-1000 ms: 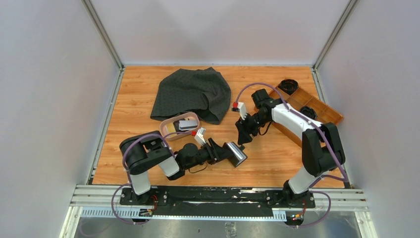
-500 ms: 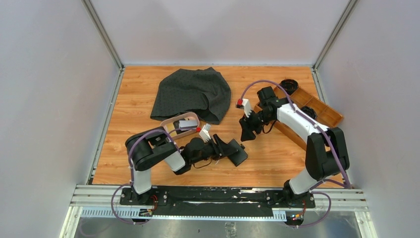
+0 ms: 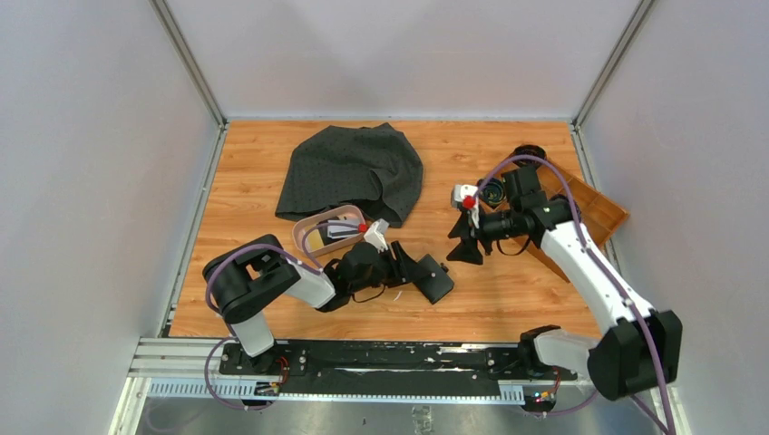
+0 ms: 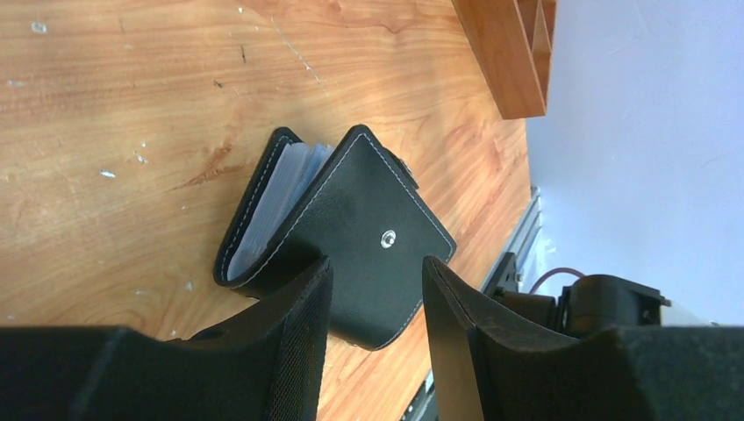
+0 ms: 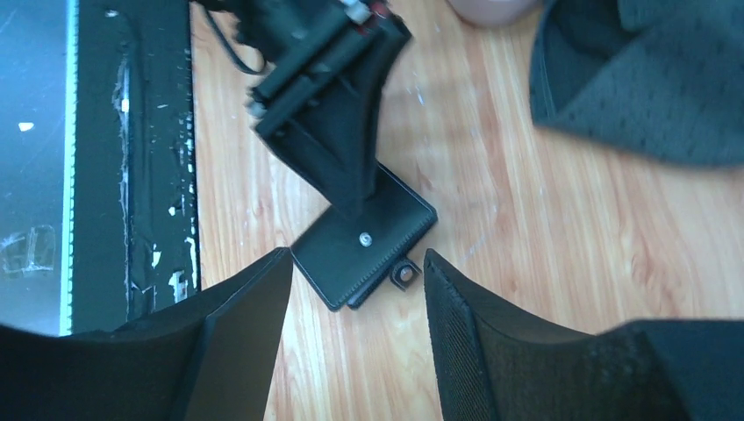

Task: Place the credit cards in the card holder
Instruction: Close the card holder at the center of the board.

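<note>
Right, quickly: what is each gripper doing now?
Left gripper: straddles the card holder; grip cannot be told.
Right gripper: open, holding nothing.

We are finding the holder (image 4: pixel 351 228) lying on the table (image 4: pixel 132 105) just ahead of our left gripper (image 4: pixel 375 263), the dish (image 3: pixel 317 216) sitting behind it, and the tray (image 3: pixel 600 201) sitting behind our right gripper (image 3: pixel 464 249).

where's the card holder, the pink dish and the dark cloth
card holder (image 4: pixel 368 237), left wrist view, on its black outer cover beside the snap
pink dish (image 3: pixel 326 213), top view, on its far rim
dark cloth (image 3: pixel 354 168), top view, on its middle
</note>
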### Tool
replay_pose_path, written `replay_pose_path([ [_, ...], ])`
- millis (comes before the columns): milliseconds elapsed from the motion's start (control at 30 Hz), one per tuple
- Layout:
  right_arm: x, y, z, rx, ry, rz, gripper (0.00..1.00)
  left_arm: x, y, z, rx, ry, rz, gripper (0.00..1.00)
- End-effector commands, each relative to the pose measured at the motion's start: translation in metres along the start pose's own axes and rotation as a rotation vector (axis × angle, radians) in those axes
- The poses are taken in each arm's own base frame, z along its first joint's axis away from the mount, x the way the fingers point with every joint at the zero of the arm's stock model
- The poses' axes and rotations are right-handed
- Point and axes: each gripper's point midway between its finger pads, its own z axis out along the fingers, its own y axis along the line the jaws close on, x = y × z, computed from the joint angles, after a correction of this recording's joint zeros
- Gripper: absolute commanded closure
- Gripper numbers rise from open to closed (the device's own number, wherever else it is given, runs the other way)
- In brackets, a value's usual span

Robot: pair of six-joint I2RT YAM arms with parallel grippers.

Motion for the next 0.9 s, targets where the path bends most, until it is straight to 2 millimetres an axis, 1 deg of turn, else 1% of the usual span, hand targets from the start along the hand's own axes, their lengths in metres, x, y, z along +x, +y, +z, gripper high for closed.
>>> replay_pose_path([
  [0,0.002,0.042,0.002,-0.141,-0.152,-0.230,0.39,-0.010,0.003,0.003,-0.033,-0.015,0.103,0.53],
  [67,0.014,0.051,0.007,-0.167,-0.178,-0.335,0.40,-0.012,0.000,0.005,-0.029,-0.009,0.124,0.53],
  [133,0.025,0.054,0.010,-0.178,-0.175,-0.428,0.43,-0.013,0.000,0.006,-0.029,-0.006,0.144,0.53],
  [233,0.038,0.047,0.015,-0.171,-0.136,-0.495,0.49,-0.017,-0.005,0.006,-0.023,-0.011,0.188,0.53],
  [300,0.045,0.038,0.020,-0.162,-0.093,-0.459,0.58,-0.020,-0.008,0.004,-0.016,-0.015,0.217,0.53],
  [400,0.058,0.024,0.029,-0.158,-0.007,-0.415,0.71,-0.025,-0.019,-0.002,0.016,-0.023,0.269,0.53],
  [467,0.066,0.020,0.035,-0.160,0.044,-0.387,0.77,-0.029,-0.022,-0.007,0.015,-0.029,0.306,0.53],
  [600,0.080,0.010,0.047,-0.138,0.142,-0.365,0.82,-0.040,-0.030,-0.022,0.015,-0.063,0.406,0.50],
  [767,0.099,0.000,0.055,-0.121,0.251,-0.317,0.85,-0.058,-0.030,-0.047,0.031,-0.126,0.487,0.46],
  [800,0.102,-0.002,0.056,-0.119,0.269,-0.312,0.85,-0.063,-0.029,-0.052,0.034,-0.138,0.489,0.43],
  [867,0.106,-0.003,0.057,-0.121,0.291,-0.298,0.86,-0.072,-0.028,-0.061,0.042,-0.160,0.476,0.32],
])
